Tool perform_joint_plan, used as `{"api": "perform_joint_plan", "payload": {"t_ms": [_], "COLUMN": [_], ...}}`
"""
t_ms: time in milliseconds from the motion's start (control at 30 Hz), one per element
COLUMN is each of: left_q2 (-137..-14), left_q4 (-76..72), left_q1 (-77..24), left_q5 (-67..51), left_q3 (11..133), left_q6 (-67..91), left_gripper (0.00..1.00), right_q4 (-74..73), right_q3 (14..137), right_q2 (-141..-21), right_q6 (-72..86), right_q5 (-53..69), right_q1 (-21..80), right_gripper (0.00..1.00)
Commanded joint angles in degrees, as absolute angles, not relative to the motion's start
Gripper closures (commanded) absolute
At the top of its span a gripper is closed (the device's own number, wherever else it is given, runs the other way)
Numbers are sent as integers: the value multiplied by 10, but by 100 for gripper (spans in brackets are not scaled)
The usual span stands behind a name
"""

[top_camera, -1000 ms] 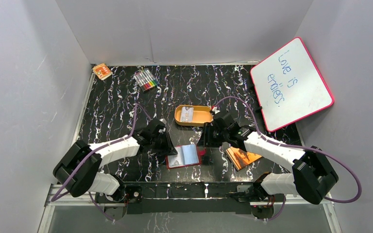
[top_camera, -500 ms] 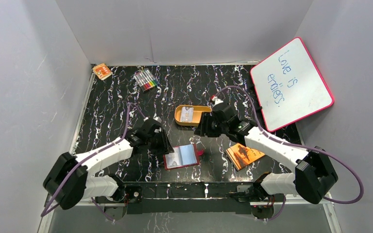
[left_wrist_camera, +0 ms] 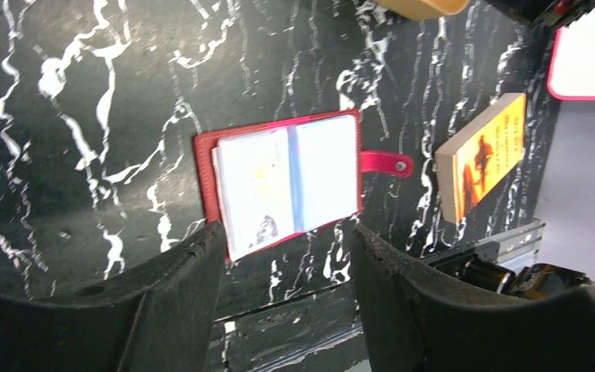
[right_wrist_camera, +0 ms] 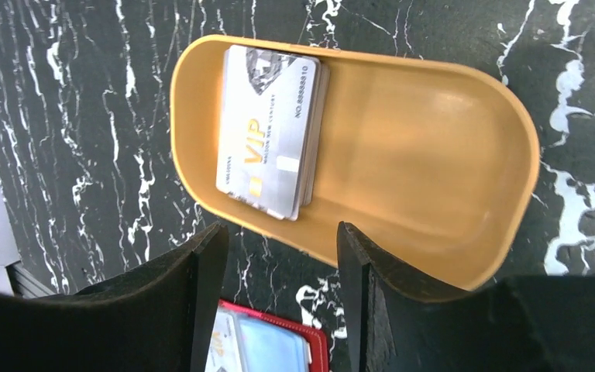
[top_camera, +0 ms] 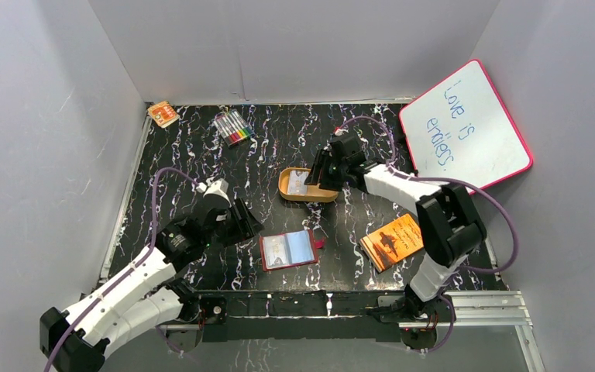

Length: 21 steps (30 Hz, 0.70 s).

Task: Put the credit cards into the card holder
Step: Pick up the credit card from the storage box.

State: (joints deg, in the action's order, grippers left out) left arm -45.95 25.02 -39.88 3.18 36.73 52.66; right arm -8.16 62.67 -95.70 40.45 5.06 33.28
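The card holder [top_camera: 289, 249] lies open and flat near the table's front, red with a closing tab; in the left wrist view the card holder [left_wrist_camera: 321, 170] shows a pale card [left_wrist_camera: 254, 190] on its left page. A stack of credit cards [top_camera: 298, 183] rests in the left end of the orange tin [top_camera: 314, 198]. The right wrist view shows the credit cards [right_wrist_camera: 271, 128] clearly, with "VIP" print. My left gripper [top_camera: 244, 223] hangs open to the left of the holder, empty [left_wrist_camera: 283, 232]. My right gripper [top_camera: 319, 175] hovers open over the tin [right_wrist_camera: 434, 155], empty [right_wrist_camera: 279, 232].
An orange booklet [top_camera: 391, 240] lies to the right of the holder. A pink-framed whiteboard [top_camera: 465, 132] leans at the right wall. A pack of markers [top_camera: 232, 126] and a small orange box [top_camera: 163, 114] sit at the back left. Grey walls enclose the table.
My left gripper opened and drew back left, away from the card holder. My right gripper opened wider and moved from beside the holder to over the tin.
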Motion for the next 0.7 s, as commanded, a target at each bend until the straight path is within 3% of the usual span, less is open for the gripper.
{"api": "perform_joint_plan", "payload": {"t_ms": [0, 367, 667], "left_q2": [-433, -417, -427], "left_q4": [304, 325, 326], "left_q1": [-397, -397, -397], "left_q5": [59, 69, 70], "left_q3": [345, 343, 340], "left_q6": [548, 555, 560], "left_gripper": [42, 42, 42], "right_q4": [-47, -18, -18], "right_q3": [672, 698, 700], "right_q2": [-994, -1075, -1096], "right_q6": [416, 441, 445], "right_q5": [78, 103, 120], "right_q1": [328, 317, 314], "right_gripper": [38, 38, 49]}}
